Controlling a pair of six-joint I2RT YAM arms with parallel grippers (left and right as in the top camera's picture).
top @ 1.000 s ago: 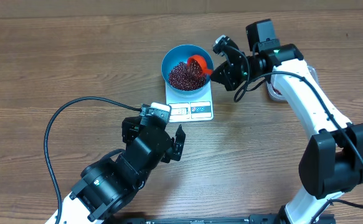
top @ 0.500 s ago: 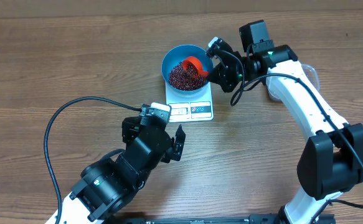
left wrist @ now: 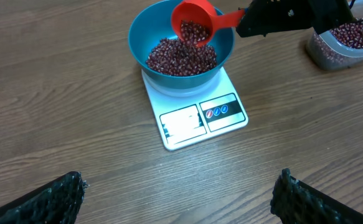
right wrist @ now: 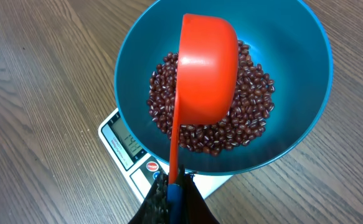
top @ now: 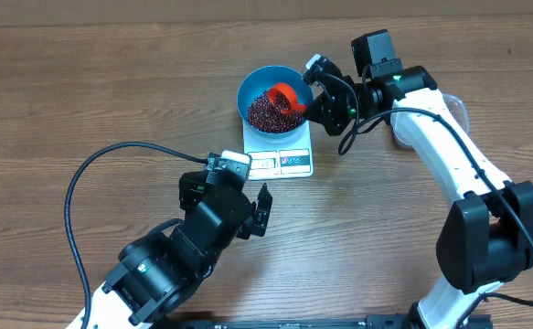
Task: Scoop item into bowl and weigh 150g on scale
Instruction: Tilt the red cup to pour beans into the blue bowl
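My right gripper (right wrist: 170, 190) is clamping tight on the handle of the orange scoop (right wrist: 207, 68) and is holding it tilted over the blue bowl (right wrist: 293, 56), upper middle of the overhead frame. The beans (right wrist: 249, 118) are lying in the bowl, which is sitting on the white scale (right wrist: 122, 140). My left gripper (left wrist: 180, 186) is hanging wide open and is holding nothing.

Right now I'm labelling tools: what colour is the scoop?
The scoop is orange-red, clearest in the right wrist view.
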